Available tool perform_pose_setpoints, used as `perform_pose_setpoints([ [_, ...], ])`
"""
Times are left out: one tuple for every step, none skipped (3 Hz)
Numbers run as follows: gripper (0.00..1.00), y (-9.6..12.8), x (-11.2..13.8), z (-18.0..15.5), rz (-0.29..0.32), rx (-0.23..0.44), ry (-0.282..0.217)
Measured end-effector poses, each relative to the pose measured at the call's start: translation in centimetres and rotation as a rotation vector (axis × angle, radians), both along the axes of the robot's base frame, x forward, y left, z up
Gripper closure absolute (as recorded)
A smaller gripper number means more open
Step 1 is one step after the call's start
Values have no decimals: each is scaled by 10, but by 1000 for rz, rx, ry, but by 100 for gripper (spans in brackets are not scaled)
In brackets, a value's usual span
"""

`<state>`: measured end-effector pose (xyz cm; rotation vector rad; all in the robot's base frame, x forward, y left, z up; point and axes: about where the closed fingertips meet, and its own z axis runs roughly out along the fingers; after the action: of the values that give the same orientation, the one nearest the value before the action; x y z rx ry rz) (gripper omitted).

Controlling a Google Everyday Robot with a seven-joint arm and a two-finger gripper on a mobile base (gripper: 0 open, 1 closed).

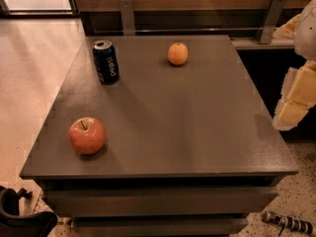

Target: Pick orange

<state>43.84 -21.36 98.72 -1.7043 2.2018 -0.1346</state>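
The robot's white arm (307, 28) enters at the far right of the view, partly cut off. Its pale yellow pincer (292, 110) hangs below it in the air, angled down and leftward.

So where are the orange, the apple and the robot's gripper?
orange (177, 54), camera view, centre of its peel.
apple (87, 135), camera view, centre of its red side.
gripper (291, 114), camera view, yellowish tip at the picture's right edge.

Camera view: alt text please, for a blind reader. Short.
A small orange sits near the far edge of a grey table, with a Pepsi can upright to its left and a red apple at the near left. The robot's gripper hangs beyond the table's right edge, touching nothing.
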Motion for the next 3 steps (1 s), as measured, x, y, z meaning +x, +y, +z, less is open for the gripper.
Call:
perform_pose_setpoints([
  [0,0,0,0,0,0,0],
  [0,-3,19,-1,-19,35,-37],
  [0,-8,64,-5,-66,138,-124],
])
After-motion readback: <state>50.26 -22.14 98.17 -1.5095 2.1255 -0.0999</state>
